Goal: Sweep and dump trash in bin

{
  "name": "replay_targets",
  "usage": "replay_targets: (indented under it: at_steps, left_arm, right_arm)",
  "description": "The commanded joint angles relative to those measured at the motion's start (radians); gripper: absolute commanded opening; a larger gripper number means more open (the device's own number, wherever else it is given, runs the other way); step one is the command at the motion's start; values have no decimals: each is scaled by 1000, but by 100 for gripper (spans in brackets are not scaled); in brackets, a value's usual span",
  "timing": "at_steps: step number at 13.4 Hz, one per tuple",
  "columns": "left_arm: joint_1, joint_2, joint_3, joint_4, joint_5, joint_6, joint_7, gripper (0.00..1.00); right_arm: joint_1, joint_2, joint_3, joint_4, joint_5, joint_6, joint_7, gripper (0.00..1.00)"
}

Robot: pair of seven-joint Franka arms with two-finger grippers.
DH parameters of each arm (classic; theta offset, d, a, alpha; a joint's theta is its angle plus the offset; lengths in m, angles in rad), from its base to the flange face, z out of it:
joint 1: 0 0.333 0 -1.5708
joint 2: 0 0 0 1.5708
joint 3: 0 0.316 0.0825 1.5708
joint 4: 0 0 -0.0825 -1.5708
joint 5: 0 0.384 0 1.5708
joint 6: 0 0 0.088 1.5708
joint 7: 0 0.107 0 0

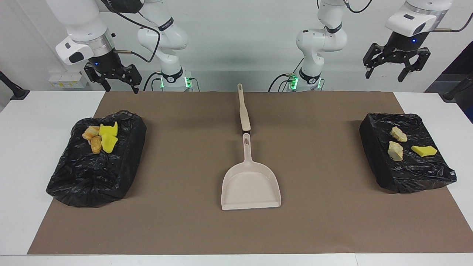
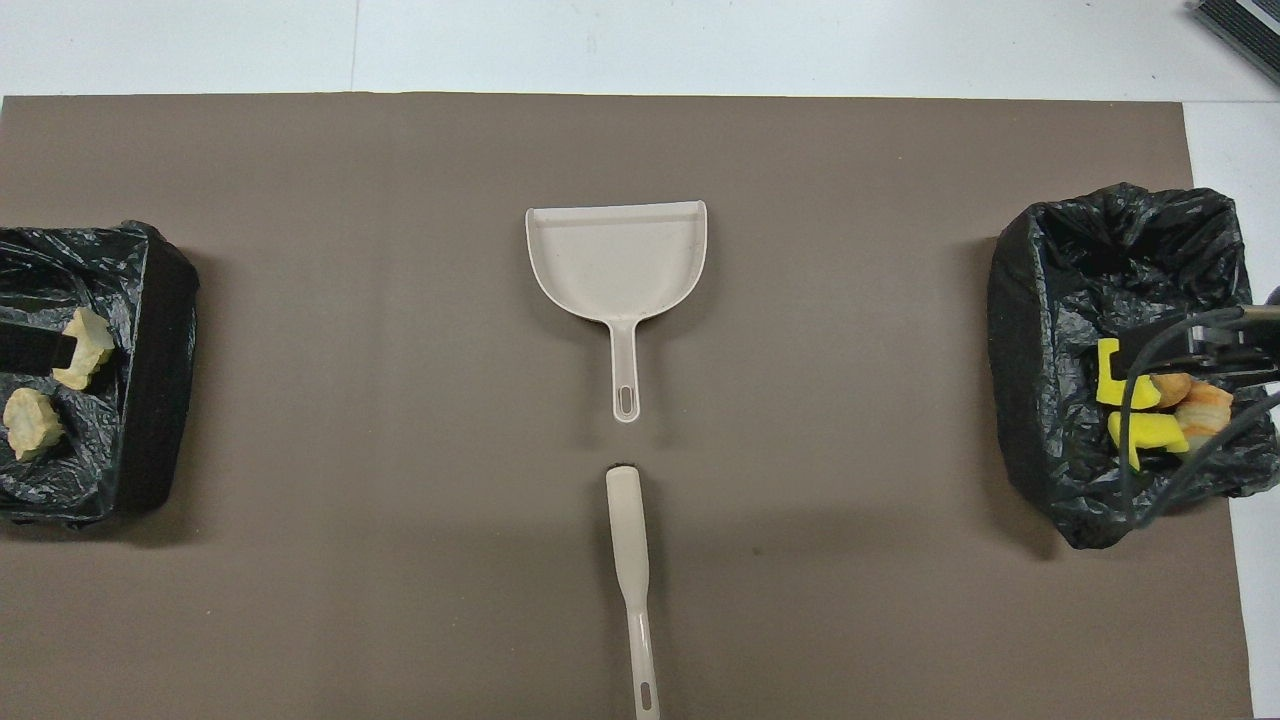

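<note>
Robotics lab: two bench-mounted arms (image 1: 162,40), brown mat (image 1: 184,155) on white table (image 1: 22,147), bare wall.

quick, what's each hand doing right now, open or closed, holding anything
Left hand: open, holding nothing, raised near the black bag-lined bin at its end of the table.
Right hand: open, holding nothing, raised near the other black bag-lined bin.

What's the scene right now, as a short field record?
trash: seven chunks, four in the bin at the right arm's end, three in the bin at the left arm's end
dustpan: empty, mid-mat
brush: lying nearer the robots, in line with the dustpan's handle
left gripper: raised, empty, jaws open
right gripper: raised, empty, jaws open
</note>
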Motion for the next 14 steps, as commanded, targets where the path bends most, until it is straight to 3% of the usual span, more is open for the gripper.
replay_targets:
  at_steps: [1,14]
  left_arm:
    - [15,17,-9,40,-17,-37,10,100]
    - [32,-39,-13,-39,-22,-63,-96,100]
  right_arm:
    - [-8,5,5,11,21,6,16,100]
    - [-8,5,5,11,22,6,16,100]
